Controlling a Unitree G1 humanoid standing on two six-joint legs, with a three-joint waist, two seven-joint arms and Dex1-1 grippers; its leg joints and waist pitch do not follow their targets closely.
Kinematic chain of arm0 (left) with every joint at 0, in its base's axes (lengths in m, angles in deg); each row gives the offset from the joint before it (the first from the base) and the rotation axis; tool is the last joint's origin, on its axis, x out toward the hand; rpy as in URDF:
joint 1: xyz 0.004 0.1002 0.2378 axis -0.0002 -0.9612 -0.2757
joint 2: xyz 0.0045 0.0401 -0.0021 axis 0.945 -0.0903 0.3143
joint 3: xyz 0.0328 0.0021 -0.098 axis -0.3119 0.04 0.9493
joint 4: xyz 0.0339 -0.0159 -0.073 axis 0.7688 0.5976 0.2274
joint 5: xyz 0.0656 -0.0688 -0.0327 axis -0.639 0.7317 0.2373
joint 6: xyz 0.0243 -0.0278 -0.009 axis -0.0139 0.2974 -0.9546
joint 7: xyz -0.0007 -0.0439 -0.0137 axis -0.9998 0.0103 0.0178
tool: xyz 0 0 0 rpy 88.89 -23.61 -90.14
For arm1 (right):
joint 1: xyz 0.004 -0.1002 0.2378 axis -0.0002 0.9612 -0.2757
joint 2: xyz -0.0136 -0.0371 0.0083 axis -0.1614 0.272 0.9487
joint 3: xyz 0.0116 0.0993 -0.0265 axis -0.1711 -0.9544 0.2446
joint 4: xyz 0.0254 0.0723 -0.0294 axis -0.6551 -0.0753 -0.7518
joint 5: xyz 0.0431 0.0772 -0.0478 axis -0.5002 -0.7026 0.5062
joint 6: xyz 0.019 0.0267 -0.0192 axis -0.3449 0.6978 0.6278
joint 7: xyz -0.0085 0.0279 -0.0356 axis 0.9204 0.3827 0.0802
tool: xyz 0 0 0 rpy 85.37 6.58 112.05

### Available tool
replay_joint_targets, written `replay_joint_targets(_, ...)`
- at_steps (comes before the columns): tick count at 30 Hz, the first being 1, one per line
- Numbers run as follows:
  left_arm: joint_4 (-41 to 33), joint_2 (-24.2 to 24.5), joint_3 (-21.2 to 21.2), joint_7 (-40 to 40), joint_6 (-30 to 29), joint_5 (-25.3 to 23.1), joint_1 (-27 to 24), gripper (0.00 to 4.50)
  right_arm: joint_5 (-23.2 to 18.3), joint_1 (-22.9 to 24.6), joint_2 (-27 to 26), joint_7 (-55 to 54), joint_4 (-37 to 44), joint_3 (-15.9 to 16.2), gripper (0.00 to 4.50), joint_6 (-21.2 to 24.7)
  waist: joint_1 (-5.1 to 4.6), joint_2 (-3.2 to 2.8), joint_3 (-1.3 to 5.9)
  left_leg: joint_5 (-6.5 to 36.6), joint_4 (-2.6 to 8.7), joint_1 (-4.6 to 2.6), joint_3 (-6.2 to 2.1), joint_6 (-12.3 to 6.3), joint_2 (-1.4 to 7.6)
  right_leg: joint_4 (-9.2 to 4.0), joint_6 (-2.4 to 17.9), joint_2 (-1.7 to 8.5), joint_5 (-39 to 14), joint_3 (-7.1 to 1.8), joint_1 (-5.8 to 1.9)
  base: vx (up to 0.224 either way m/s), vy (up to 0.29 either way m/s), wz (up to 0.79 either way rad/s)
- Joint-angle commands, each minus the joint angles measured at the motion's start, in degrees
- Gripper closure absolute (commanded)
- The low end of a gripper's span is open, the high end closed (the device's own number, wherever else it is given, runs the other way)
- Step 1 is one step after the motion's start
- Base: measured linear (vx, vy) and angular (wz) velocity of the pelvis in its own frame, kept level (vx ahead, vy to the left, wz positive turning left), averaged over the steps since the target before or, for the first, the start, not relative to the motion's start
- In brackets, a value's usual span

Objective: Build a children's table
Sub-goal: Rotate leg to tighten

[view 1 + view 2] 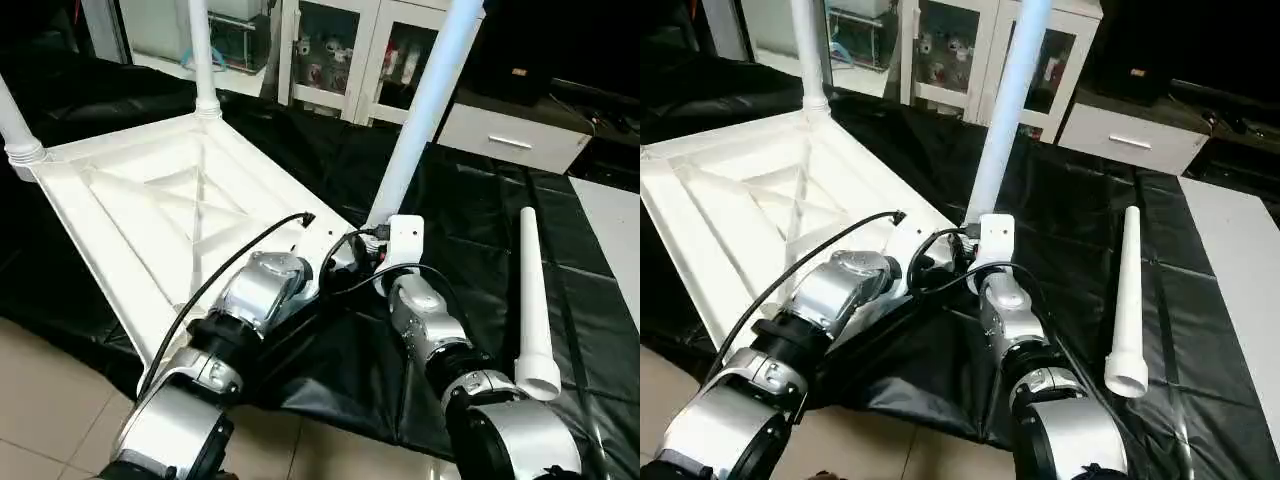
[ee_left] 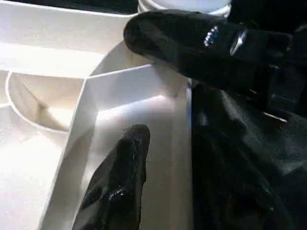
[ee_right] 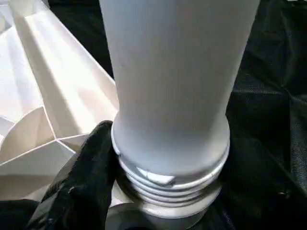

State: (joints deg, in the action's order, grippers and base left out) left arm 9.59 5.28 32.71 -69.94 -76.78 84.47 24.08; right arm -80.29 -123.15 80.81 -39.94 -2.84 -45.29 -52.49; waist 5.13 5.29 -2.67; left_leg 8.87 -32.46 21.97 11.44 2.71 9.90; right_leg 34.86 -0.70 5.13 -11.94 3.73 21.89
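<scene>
Bright indoor light, glare on white plastic, blurred wrist close-ups

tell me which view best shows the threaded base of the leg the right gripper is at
The right wrist view: the leg's threaded base sits close up above the socket. In the head views the right arm hides that base; the left wrist view catches its edge.

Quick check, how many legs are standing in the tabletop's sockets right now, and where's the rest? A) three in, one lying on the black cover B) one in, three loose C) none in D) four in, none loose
A: three legs stand upright at corners of the upturned tabletop, while the fourth leg lies loose on the black cover by the right arm.
</scene>
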Motion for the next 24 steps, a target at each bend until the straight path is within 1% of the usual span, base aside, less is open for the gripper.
replay_joint_targets(1, 1.5, 0.9, -2.5, -1.5, -3.6, -1.7, -2.9, 2.63, -0.8, 0.1, 1.1, 0.5, -2.2, -1.7, 1.78, 1.6, 0.05, -1.30, 2.54, 28.5, 5.10, -1.81, -2.70, 3.66, 4.08, -5.74, 8.3, 4.63, -20.8, -2.88, 0.17, 0.000, 0.000, 0.00)
replay_joint_targets(2, 1.2, 1.0, -2.6, -1.7, -3.8, -1.7, -3.0, 2.63, -0.8, 0.0, 1.1, 0.5, -2.2, -1.7, 1.78, 1.6, 0.01, -1.33, 2.56, 28.5, 5.09, -1.78, -2.70, 3.70, 4.09, -5.73, 8.4, 4.66, -20.9, -2.90, 0.14, 0.000, 0.000, 0.00)
replay_joint_targets(3, 0.9, 1.2, -2.6, -1.8, -4.0, -1.7, -3.1, 2.92, -0.8, 0.0, 1.1, 0.6, -2.2, -1.7, 1.78, 1.6, 0.00, -1.30, 2.54, 28.4, 5.08, -1.76, -2.68, 3.72, 4.09, -5.76, 8.3, 4.65, -20.8, -2.94, 0.19, 0.000, 0.000, 0.00)
replay_joint_targets(6, 0.5, 1.6, -2.7, -2.0, -4.2, -2.0, -3.6, 2.99, -0.8, 0.0, 1.1, 0.7, -2.3, -1.8, 1.78, 1.7, -0.08, -1.30, 2.51, 27.9, 5.14, -1.62, -2.66, 3.62, 4.05, -5.80, 8.2, 4.65, -20.8, -2.95, 0.11, 0.000, 0.000, 0.00)
replay_joint_targets(7, 0.5, 1.9, -3.0, -2.1, -4.3, -2.4, -3.9, 3.02, -0.7, 0.0, 1.1, 0.7, -2.3, -1.8, 1.78, 1.7, -0.08, -1.20, 2.54, 27.8, 5.12, -1.64, -2.63, 3.59, 4.05, -5.81, 8.2, 4.64, -20.8, -2.96, 0.12, 0.000, 0.000, 0.00)
replay_joint_targets(10, 0.3, 2.4, -3.8, -2.1, -4.7, -2.6, -4.3, 3.37, -0.8, -0.1, 1.1, 0.8, -2.4, -1.9, 1.78, 1.7, -0.11, -1.23, 2.48, 28.1, 5.14, -1.70, -2.66, 3.59, 4.08, -5.89, 8.0, 4.67, -21.6, -3.00, 0.25, 0.000, 0.000, 0.00)
replay_joint_targets(12, 0.2, 2.4, -4.0, -2.3, -4.9, -2.4, -4.5, 3.47, -0.8, -0.1, 1.1, 0.8, -2.5, -1.9, 1.78, 1.6, -0.12, -1.43, 2.41, 29.2, 5.20, -1.78, -2.74, 3.84, 4.07, -6.07, 7.8, 4.67, -22.8, -2.98, 0.40, 0.000, 0.000, 0.00)
replay_joint_targets(13, 0.3, 2.3, -4.0, -2.4, -5.0, -2.3, -4.6, 3.73, -0.8, -0.1, 1.1, 0.8, -2.5, -1.9, 1.78, 1.6, -0.13, -1.49, 2.41, 29.4, 5.19, -1.78, -2.78, 3.94, 4.08, -6.07, 7.8, 4.71, -22.9, -2.99, 0.41, 0.000, 0.000, 0.00)
replay_joint_targets(14, 0.5, 2.3, -4.0, -2.4, -5.0, -2.3, -4.7, 3.83, -0.8, -0.1, 1.1, 0.8, -2.5, -2.0, 1.78, 1.6, -0.15, -1.45, 2.44, 29.5, 5.21, -1.82, -2.79, 3.99, 4.10, -6.07, 7.7, 4.66, -23.0, -2.99, 0.43, 0.000, 0.000, 0.00)
replay_joint_targets(15, 0.9, 2.2, -3.9, -2.6, -4.7, -2.4, -4.8, 3.88, -0.8, 0.0, 1.1, 0.9, -2.4, -2.0, 1.78, 1.6, -0.16, -1.59, 2.40, 30.0, 5.25, -1.84, -2.83, 4.16, 4.08, -6.07, 7.7, 4.62, -23.0, -2.97, 0.49, 0.000, 0.000, 0.00)
replay_joint_targets(16, 1.0, 2.2, -3.9, -2.8, -4.7, -2.4, -4.8, 3.88, -0.8, 0.0, 1.1, 0.9, -2.4, -2.0, 1.78, 1.6, -0.19, -1.53, 2.40, 30.2, 5.25, -1.86, -2.81, 4.19, 4.08, -6.14, 7.7, 4.61, -23.1, -2.98, 0.53, 0.000, 0.000, 0.00)
replay_joint_targets(17, 1.1, 2.2, -4.0, -2.9, -4.6, -2.4, -4.8, 4.05, -0.8, 0.0, 1.1, 0.9, -2.4, -2.0, 1.78, 1.6, -0.19, -1.51, 2.37, 30.3, 5.25, -1.85, -2.82, 4.20, 4.07, -6.17, 7.6, 4.64, -23.3, -2.99, 0.55, 0.000, 0.000, 0.00)
replay_joint_targets(18, 1.2, 2.2, -4.0, -3.0, -4.4, -2.5, -4.9, 4.05, -0.8, 0.0, 1.1, 0.9, -2.4, -2.0, 1.78, 1.6, -0.23, -1.49, 2.43, 30.2, 5.30, -1.79, -2.87, 4.20, 4.09, -6.10, 7.5, 4.63, -23.2, -2.97, 0.49, 0.000, 0.000, 0.00)
replay_joint_targets(20, 1.2, 2.3, -4.0, -3.2, -4.1, -2.6, -5.0, 4.26, -0.8, 0.1, 1.1, 0.9, -2.4, -2.0, 1.78, 1.6, -0.25, -1.69, 2.43, 30.6, 5.32, -1.87, -2.88, 4.41, 4.10, -6.10, 7.7, 4.60, -22.7, -2.98, 0.57, 0.000, 0.000, 0.00)
replay_joint_targets(22, 0.7, 2.7, -4.6, -3.8, -2.7, -2.7, -5.4, 4.33, -0.3, 0.1, 1.2, 0.3, -2.5, -1.8, 1.78, 1.6, -0.32, -1.64, 2.39, 30.9, 5.40, -1.87, -2.89, 4.42, 4.11, -6.18, 7.8, 4.58, -22.6, -2.94, 0.56, 0.000, 0.000, 0.00)
replay_joint_targets(24, 0.6, 2.8, -4.8, -4.0, -2.3, -2.7, -5.5, 4.45, -0.3, 0.2, 1.2, 0.4, -2.4, -1.8, 1.78, 1.5, -0.41, -1.59, 2.44, 30.8, 5.49, -1.78, -2.93, 4.43, 4.09, -6.15, 7.8, 4.58, -22.4, -2.87, 0.37, 0.000, 0.000, 0.00)
